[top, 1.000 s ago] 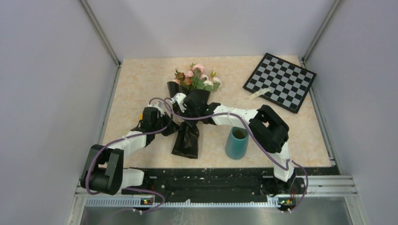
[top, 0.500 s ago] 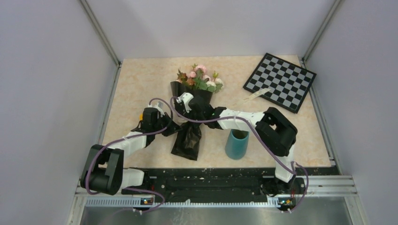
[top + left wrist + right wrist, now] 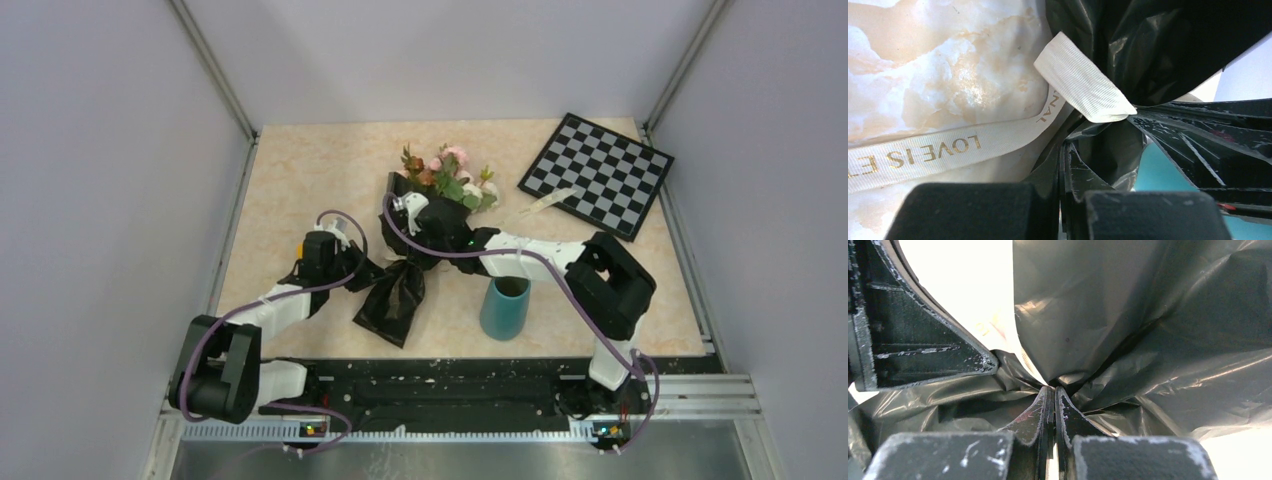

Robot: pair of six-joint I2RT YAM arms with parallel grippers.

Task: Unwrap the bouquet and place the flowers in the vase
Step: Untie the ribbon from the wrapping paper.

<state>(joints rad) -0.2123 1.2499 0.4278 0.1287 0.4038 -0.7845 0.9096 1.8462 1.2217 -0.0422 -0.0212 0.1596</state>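
Beige marbled tabletop [image 3: 300, 170] under pale lilac walls [image 3: 120, 200], and the teal vase [image 3: 503, 307] stands upright at the near edge. Beyond the vase and a touch to its left lies the bouquet [image 3: 392, 300], its flowers [image 3: 447, 175] pointing toward the back; further back, to the vase's right, sits the checkerboard [image 3: 596, 172]. Small change from 1 second ago: the flower heads have shifted a little toward the checkerboard, the black tail now slants away from the vase, and the right arm's elbow has moved a little further outward. Both claws are in there! The right gripper [image 3: 1052, 390], behind the vase, is clenched tight on a fold of the wrapping; the left gripper [image 3: 1064, 150], left of the vase, is pinched on the crumpled paper at the bouquet's neck. Glossy black film, creased and puckered around the tips. 1 flat cream ribbon [image 3: 938, 155], ribbed weave, gold lettering, trails across the stone, its cut end folded up against the paper
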